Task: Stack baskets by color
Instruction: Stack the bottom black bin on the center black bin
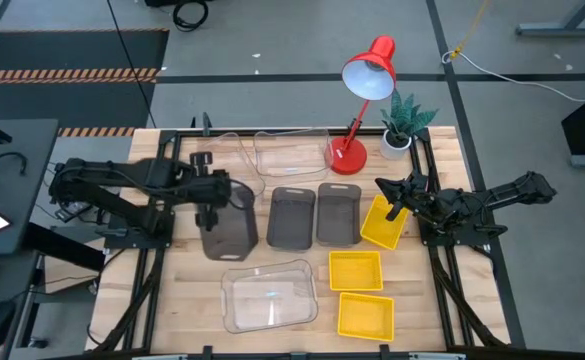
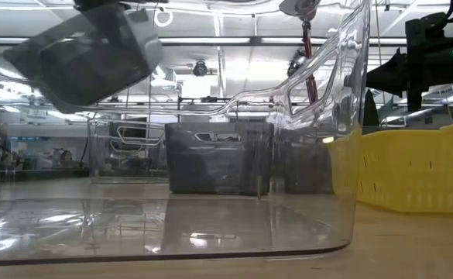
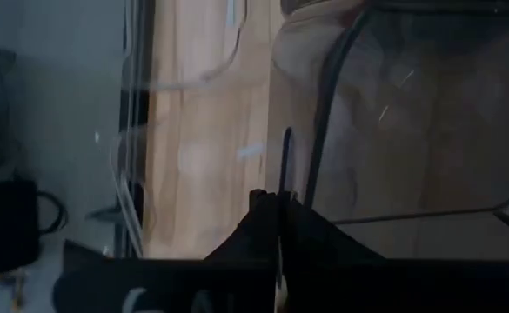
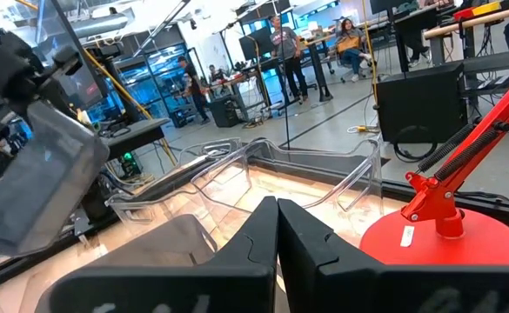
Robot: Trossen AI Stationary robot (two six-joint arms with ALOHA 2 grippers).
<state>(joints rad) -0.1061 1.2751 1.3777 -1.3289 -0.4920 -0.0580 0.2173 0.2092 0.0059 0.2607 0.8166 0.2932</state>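
High view gives you the layout at once: your left gripper [image 1: 212, 200] has its fingers pinched on the rim of a dark grey basket [image 1: 227, 228], which hangs tilted off the wood, probably because a one-sided hold on the rim lets the far end sag. Just to that gripper's right sit two more grey baskets [image 1: 292, 216] side by side on the table [image 1: 187, 300], the likely place for the held one to nest. Your right gripper [image 1: 397, 200] is held still in the air above a yellow basket [image 1: 383, 222], which lies flat at an angle; nearer you from it, two yellow baskets [image 1: 356, 271] lie flat, one just behind the other. A clear basket [image 1: 269, 294] rests below and right of the left gripper, and another clear basket [image 1: 290, 152] lies beyond it near the red lamp [image 1: 364, 110] and a small potted plant [image 1: 402, 128]. All the baskets look like thin moulded plastic with rounded corners: the grey ones smoky and half see-through, the yellow ones opaque with slotted walls in the low view, the clear ones glossy and hard to read by outline. You may find that smooth, flexible walls let a rim pinch slip or twist.
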